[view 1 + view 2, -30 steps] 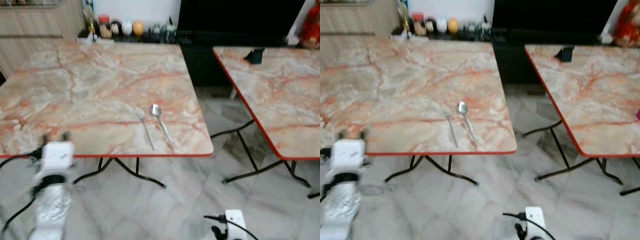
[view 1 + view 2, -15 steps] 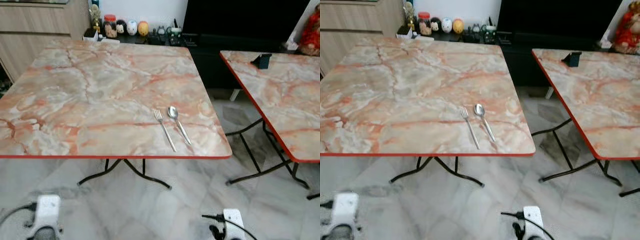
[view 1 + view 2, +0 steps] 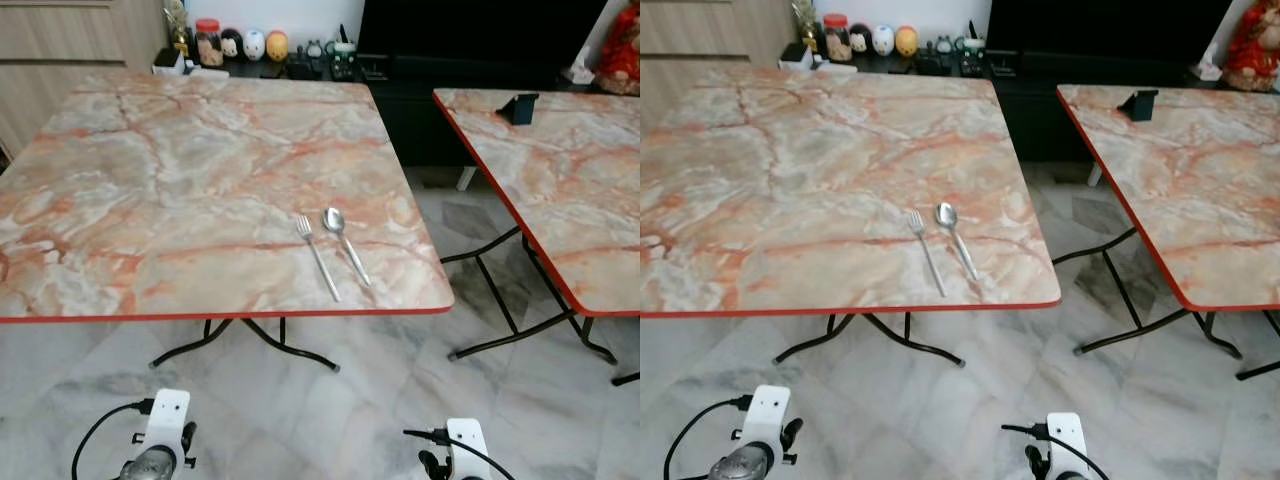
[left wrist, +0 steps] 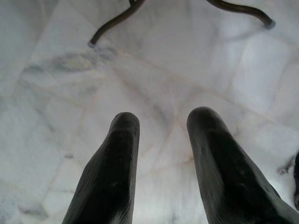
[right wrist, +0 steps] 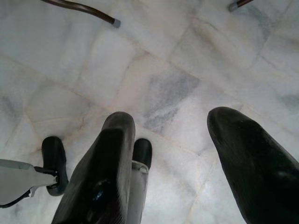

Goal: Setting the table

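A square marble-patterned tabletop (image 3: 200,180) with a red rim stands on black folding legs over a pale marble tile floor (image 3: 380,400). Near its front right corner a fork (image 3: 317,257) and a spoon (image 3: 345,244) lie side by side, just apart, bowl and tines pointing away from the robot, the spoon on the right. A second matching tabletop (image 3: 560,170) stands to the right, with a small dark stand (image 3: 519,107) at its far edge. Jars and small ornaments (image 3: 240,45) line a low shelf behind. Both arms hang low in front of the table. The left claw (image 4: 161,123) hovers over the floor, fingers narrowly parted and holding nothing. The right claw (image 5: 170,123) is spread wider, also empty, above the floor
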Motion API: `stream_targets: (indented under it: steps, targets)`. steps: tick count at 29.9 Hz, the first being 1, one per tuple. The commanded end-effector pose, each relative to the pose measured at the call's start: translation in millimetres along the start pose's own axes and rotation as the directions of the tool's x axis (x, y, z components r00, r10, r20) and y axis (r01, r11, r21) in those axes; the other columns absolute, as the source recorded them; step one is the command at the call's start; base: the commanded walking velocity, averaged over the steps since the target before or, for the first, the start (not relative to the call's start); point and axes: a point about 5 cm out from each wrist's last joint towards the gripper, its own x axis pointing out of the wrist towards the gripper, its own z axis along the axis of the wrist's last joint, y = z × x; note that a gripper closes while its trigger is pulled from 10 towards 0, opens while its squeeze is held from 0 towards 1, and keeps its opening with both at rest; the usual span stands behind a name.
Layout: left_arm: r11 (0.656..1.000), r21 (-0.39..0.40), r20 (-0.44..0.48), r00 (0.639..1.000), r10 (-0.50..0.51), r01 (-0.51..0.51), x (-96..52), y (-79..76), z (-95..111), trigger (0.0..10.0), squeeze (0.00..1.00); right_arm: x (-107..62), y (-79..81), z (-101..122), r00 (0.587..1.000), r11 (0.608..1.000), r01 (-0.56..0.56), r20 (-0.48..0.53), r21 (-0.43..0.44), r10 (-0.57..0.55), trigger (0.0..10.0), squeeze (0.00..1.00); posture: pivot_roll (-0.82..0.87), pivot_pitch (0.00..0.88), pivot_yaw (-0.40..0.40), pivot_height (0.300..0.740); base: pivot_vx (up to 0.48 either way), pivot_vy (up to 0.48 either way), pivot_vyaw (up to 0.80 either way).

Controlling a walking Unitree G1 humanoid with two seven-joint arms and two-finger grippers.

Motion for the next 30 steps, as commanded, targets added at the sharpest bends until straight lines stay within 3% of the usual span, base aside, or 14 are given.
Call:
stream_targets:
  steps: [1, 13, 21, 30]
  targets:
    - [1.000, 0.007, -0.035, 0.999, -0.005, 0.005, -0.3, -2.8, -8, 10.0, 0.00, -0.3, -3.8, 1, 1.000, 1.000, 0.012, -0.001, 0.003, -0.012, 10.0, 0.00, 0.08, 0.000, -0.069, 0.740, 0.000, 0.000, 0.00]
    - [0.999, -0.025, -0.098, 0.995, 0.018, -0.020, -4.3, -5.1, -28, 10.0, 0.00, -0.3, -2.7, 0, 1.000, 1.000, 0.006, 0.000, -0.016, -0.006, 10.0, 0.00, 0.07, 0.000, -0.065, 0.740, 0.000, 0.028, 0.09]
    - [1.000, -0.018, -0.094, 0.995, 0.019, -0.021, -4.3, -5.6, -29, 10.0, 0.00, -0.4, -2.1, -1, 1.000, 1.000, 0.003, -0.004, -0.013, -0.003, 10.0, 0.00, 0.07, 0.000, -0.063, 0.740, 0.000, 0.183, 0.74]
    - [0.999, -0.023, -0.087, 0.996, 0.036, -0.039, -4.3, -5.3, -29, 10.0, 0.00, -0.4, -1.6, -1, 1.000, 1.000, 0.001, -0.006, 0.006, -0.001, 10.0, 0.00, 0.07, 0.000, -0.062, 0.740, 0.000, 0.000, 0.00]
